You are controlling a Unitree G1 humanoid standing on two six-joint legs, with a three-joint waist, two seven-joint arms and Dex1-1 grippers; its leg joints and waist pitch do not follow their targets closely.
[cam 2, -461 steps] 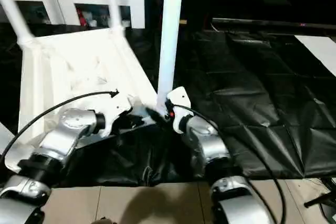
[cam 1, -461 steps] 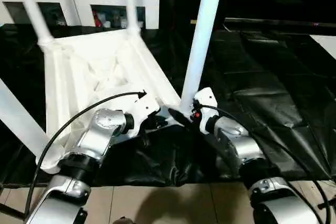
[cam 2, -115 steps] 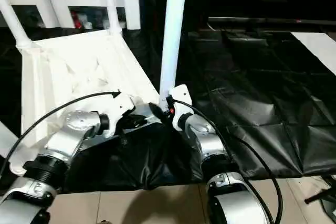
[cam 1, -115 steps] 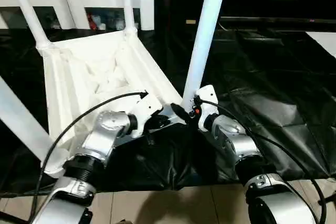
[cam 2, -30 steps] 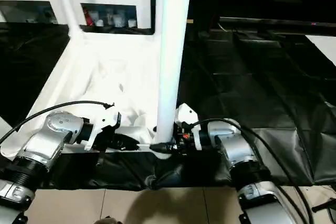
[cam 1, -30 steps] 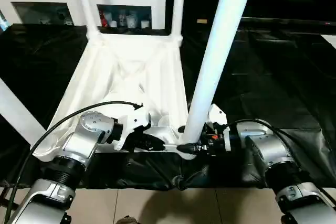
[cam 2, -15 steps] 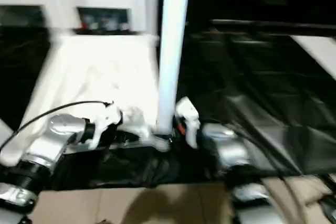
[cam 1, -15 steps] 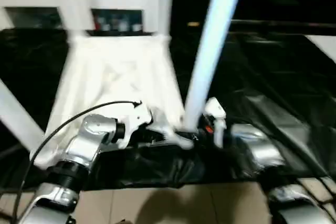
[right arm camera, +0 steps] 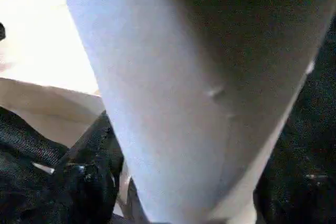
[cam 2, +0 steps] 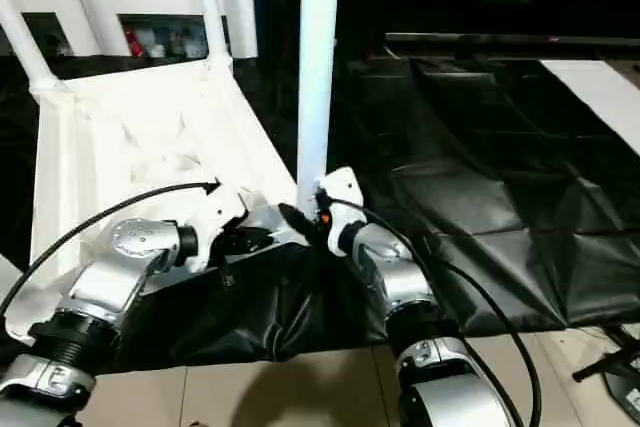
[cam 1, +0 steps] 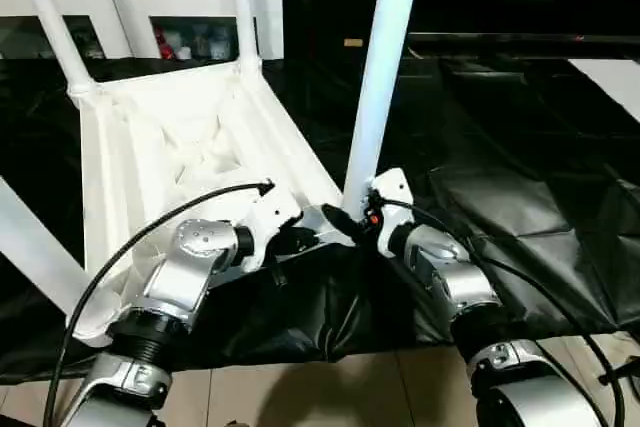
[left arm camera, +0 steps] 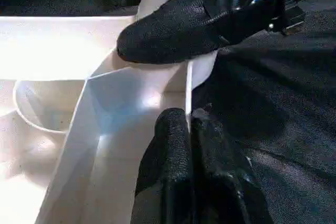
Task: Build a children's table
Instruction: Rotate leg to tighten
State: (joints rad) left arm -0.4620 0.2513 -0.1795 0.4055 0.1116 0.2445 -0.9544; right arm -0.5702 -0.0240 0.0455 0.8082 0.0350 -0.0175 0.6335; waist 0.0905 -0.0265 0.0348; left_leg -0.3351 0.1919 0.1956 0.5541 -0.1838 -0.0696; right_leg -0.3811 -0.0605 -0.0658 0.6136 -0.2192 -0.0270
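1. Four white legs stand up from the upturned children's table (cam 1: 190, 137), which lies on black sheeting (cam 1: 520, 197) – two at the far corners, one at the near left (cam 1: 30, 237).
2. Left gripper (left arm camera: 189, 124): fingers pressed together on the thin rim at the table's near corner.
3. The near-right leg (cam 1: 380, 77) rises from that corner's socket.
4. Right gripper (cam 1: 350, 222) – its jaws stand apart around this leg's base, one black finger (left arm camera: 178, 30) against it.
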